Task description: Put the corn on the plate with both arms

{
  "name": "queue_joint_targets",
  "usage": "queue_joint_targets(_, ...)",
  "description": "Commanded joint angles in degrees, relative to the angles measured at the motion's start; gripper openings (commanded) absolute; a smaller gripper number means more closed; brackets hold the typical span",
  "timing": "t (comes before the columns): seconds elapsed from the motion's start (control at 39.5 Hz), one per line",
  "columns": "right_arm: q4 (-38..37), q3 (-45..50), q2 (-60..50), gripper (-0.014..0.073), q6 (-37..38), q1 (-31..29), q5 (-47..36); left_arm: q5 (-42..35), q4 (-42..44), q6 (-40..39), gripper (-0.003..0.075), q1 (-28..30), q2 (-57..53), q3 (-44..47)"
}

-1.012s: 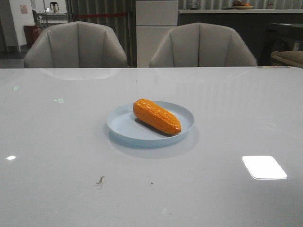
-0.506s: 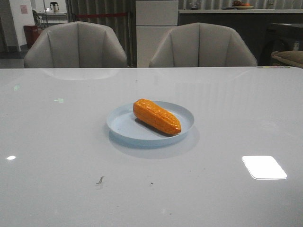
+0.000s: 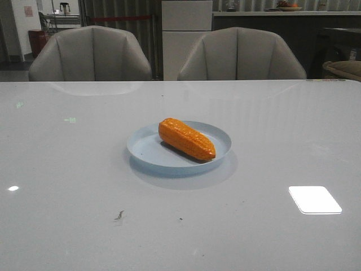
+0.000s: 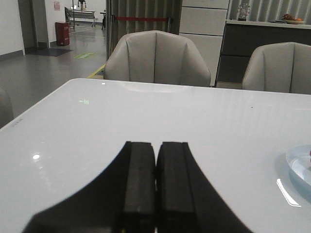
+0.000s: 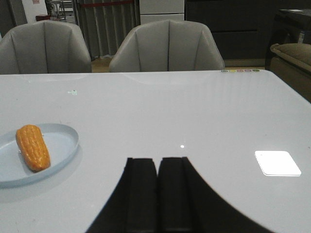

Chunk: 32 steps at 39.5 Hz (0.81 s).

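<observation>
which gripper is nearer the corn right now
The right gripper. The corn lies on the plate; both the left gripper and right gripper sit shut and well away on opposite sides.
</observation>
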Motion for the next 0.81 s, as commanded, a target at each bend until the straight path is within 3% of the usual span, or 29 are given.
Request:
queue_joint_targets(0.0, -0.57, 1.7, -1.62, 0.0024, 0.0, 0.05, -5.98, -5.09, -0.07, -0.32, 0.0094, -0.01, -1.08, 2.08)
queue_joint_targets(0.28, -0.51, 1.44, -1.59, 0.0024, 0.0, 0.05, 3.18, -5.09, -0.07, -0.32, 0.0094, -0.01, -1.08, 2.08)
queue_joint_targets(0.78, -0.51, 1.44, -1.59, 0.0024, 0.0, 0.05, 3.54, -5.09, -0.07, -0.32, 0.0094, -0.01, -1.08, 2.08)
